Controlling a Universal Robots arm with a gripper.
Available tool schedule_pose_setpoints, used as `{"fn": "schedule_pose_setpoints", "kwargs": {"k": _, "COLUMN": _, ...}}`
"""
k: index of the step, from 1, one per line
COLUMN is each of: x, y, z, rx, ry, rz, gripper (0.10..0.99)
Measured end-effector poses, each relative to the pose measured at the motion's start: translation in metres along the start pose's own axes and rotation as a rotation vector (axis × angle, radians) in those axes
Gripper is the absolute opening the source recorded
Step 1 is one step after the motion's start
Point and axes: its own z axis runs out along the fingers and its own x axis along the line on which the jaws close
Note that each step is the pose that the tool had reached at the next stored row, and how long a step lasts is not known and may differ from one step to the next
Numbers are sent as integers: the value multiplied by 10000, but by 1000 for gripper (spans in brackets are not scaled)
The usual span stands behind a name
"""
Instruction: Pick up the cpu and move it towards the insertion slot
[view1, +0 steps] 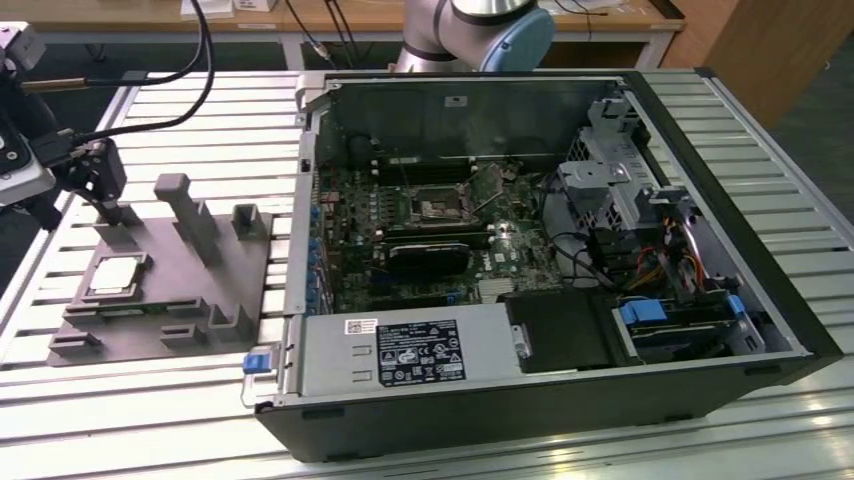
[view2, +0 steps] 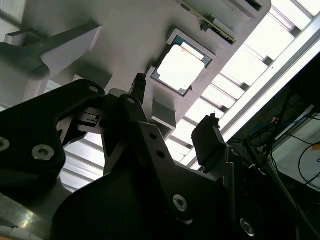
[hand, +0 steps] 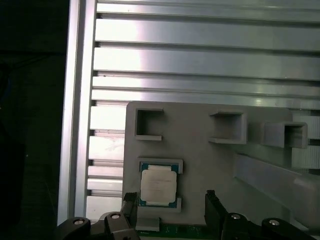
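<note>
The cpu lies flat in a recess of the grey fixture plate at the exterior view's left, silvery top up. My gripper hangs above the fixture, just beyond the cpu, open and holding nothing. In the first wrist view the cpu sits below and between the two dark fingertips, nearer one of them. In the second wrist view the cpu shows bright past my gripper. The insertion slot is on the motherboard inside the open computer case, far from the gripper.
Grey posts and blocks stand up from the fixture around the cpu. The case holds a black heatsink block, a power supply, a drive cage and cables. All rests on a slatted aluminium table, whose edge runs near the fixture.
</note>
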Motion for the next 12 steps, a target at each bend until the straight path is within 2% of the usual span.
{"fn": "schedule_pose_setpoints", "kwargs": {"k": 12, "x": 7, "y": -3, "z": 77, "rx": 0, "ry": 1, "rz": 0, "gripper": 647}}
